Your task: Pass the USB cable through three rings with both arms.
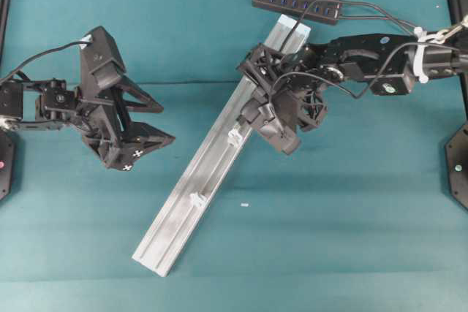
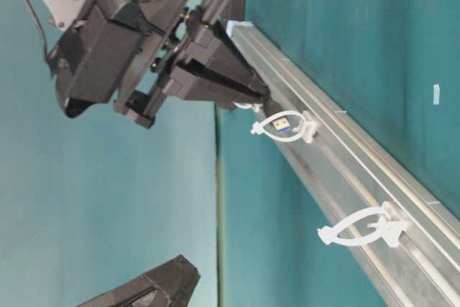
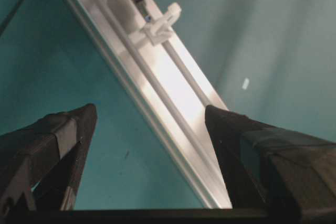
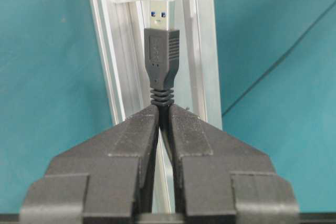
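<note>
As plug (image 4: pixel 159 51) of USB cable is nosing into middle ring (image 2: pixel 282 126) on aluminium rail (image 1: pixel 183 206), right gripper (image 4: pixel 160 116) is pinching cord just behind strain relief, fingers pressed together, likely keeping connector level with clip's opening. Cord is trailing back to black hub (image 1: pixel 296 0) beyond rail's far end. Left gripper (image 1: pixel 150 133), jaws spread wide and empty, is waiting beside rail, apparently positioned to receive plug before last ring (image 1: pixel 197 199).
</note>
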